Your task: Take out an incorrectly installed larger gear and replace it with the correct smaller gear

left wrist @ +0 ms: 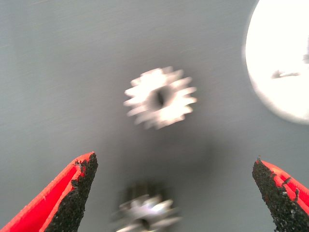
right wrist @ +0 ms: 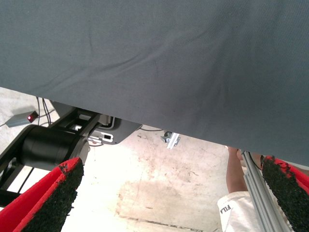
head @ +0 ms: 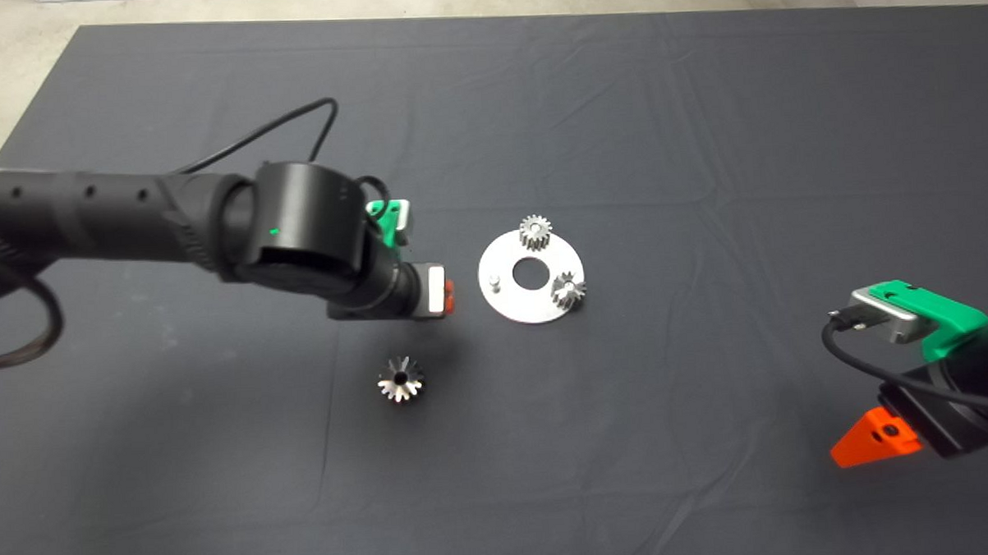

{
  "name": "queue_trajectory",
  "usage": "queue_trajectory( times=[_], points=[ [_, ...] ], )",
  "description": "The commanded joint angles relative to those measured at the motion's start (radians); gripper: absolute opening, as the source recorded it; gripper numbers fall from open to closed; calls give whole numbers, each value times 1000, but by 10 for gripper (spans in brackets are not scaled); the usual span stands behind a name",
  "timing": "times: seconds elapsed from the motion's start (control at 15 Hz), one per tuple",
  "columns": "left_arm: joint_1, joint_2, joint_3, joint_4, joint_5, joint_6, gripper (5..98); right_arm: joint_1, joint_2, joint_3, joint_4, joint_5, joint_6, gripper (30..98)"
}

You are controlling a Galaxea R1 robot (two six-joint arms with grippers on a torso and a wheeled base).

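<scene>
The larger gear (head: pixel 400 378), silver with long pointed teeth, lies flat on the mat in front of and left of the round silver plate (head: pixel 518 308). It shows blurred in the left wrist view as the lower gear, between the open fingers. My left gripper (head: pixel 441 294) hovers open just left of the plate, holding nothing. A second, blurred gear (left wrist: pixel 145 215), apparently the smaller gear, sits higher in the left wrist view, beyond the fingertips of the left gripper (left wrist: pixel 174 162). The head view hides it under the arm. Two small gears (head: pixel 535 231) (head: pixel 568 291) stand on the plate beside a bare peg (head: pixel 495 284).
My right gripper (head: pixel 874 443) waits open at the mat's lower right edge. Between its open fingers (right wrist: pixel 53 193), its wrist view shows the mat's underside edge, the floor, a black machine base (right wrist: pixel 48 145) and part of a person (right wrist: pixel 234 203).
</scene>
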Motion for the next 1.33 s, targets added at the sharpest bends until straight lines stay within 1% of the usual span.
queue_trajectory(
  times=[0.0,0.07,0.13,0.27,0.4,0.47,0.53,0.8,1.07,1.27],
  points=[
    [-16,51,-104,-44,34,-6,847,19,-6,9,43,-107,0,978],
    [-13,51,-123,-44,34,-6,868,19,-6,9,43,-107,0,978],
    [-13,54,-128,-44,34,-6,870,19,-6,9,43,-107,-1,978],
    [-13,48,-147,-44,34,-6,921,19,-5,9,43,-107,-4,978],
    [-13,52,-148,-44,34,-8,931,19,-6,14,43,-106,-4,978],
    [-13,49,-150,-44,34,-8,961,19,-6,14,43,-106,-4,978],
    [-13,48,-148,-44,34,-6,970,19,-4,14,43,-106,-4,978],
    [-10,46,-144,-42,35,0,976,19,-4,18,42,-106,-4,978],
    [-5,48,-148,-28,37,5,976,19,-4,18,42,-104,-4,978],
    [-4,45,-157,-19,38,27,976,19,-4,18,42,-104,-4,978]
  ],
)
